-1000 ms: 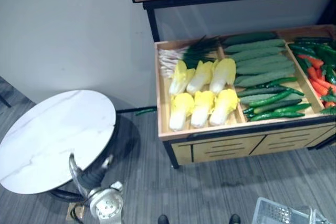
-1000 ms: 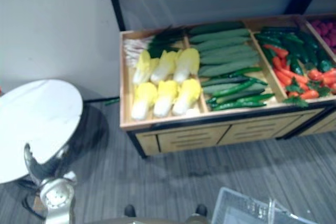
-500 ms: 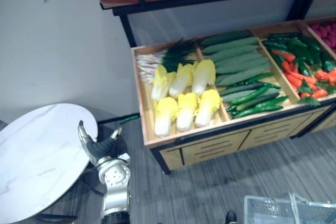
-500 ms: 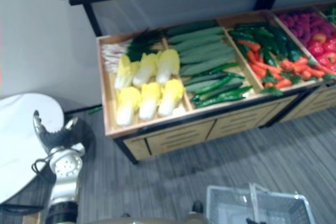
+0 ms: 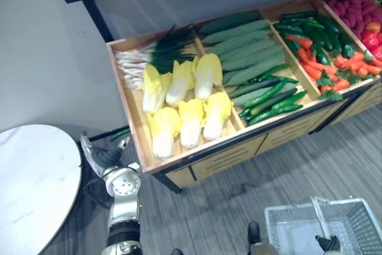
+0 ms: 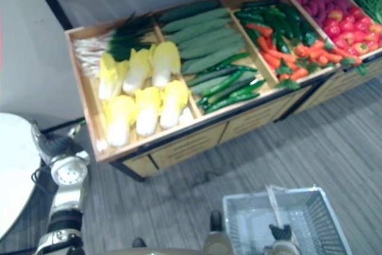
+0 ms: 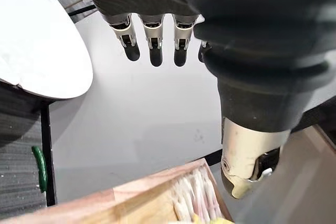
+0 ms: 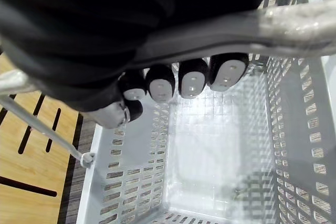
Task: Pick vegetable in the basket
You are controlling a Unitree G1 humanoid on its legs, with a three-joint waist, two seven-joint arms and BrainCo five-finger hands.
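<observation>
while the right robot hand (image 8: 191,80) clasps the handle (image 8: 294,24) to carry the basket (image 8: 294,145), the left robot hand (image 7: 152,35) hovers open, empty

The left hand (image 5: 106,158) and right hand (image 8: 191,80) are wrapped in dark ribbed covers, silver fingers (image 7: 151,31) are tipped dark, and the left arm (image 5: 123,212) is cased in silver-grey.

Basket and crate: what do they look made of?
Basket: pale grey moulded plastic, apparently, going by its gridded, slightly glossy walls; the handle looks like smooth metal or plastic. Crate: light wood, tan boards with faint grain, matt.
</observation>
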